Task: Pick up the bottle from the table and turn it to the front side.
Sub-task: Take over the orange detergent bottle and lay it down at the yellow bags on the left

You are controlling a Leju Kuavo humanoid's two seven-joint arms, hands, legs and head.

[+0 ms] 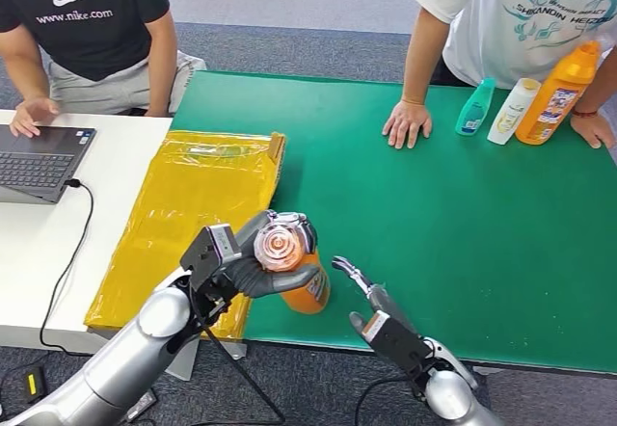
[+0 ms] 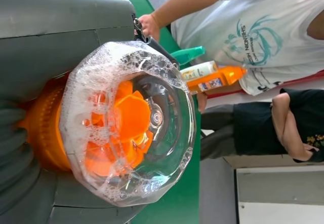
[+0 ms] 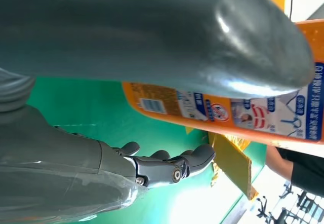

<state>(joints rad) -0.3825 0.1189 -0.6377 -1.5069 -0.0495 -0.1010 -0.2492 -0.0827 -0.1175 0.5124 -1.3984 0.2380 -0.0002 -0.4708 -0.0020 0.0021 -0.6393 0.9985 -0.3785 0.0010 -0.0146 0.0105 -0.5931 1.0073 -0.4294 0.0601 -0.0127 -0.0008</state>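
Left hand (image 1: 251, 270) gripped the orange bottle (image 1: 309, 291) near the front edge of the green tabletop (image 1: 451, 224), fingers (image 1: 280, 279) wrapped around the body, thumb on the near side. Bottle was held roughly upright; clear round cap (image 1: 280, 243) faced the head camera, base pointed down toward the tabletop. Whether it touched the surface could not be told. In the left wrist view the clear cap showed foam inside and an orange plastic spout behind it.

Right hand (image 1: 378, 315) sat just beside the bottle on its right, apart from it, fingers (image 1: 349, 270) spread and holding nothing. In the right wrist view the printed label (image 3: 237, 110) of the bottle lay close past the fingers (image 3: 172, 165).

A yellow padded envelope (image 1: 197, 204) lay left of the bottle. At the far edge a person's hand (image 1: 408, 122) rested flat; a teal bottle (image 1: 475, 108), white bottle (image 1: 513, 111) and large orange bottle (image 1: 556, 98) stood close together.
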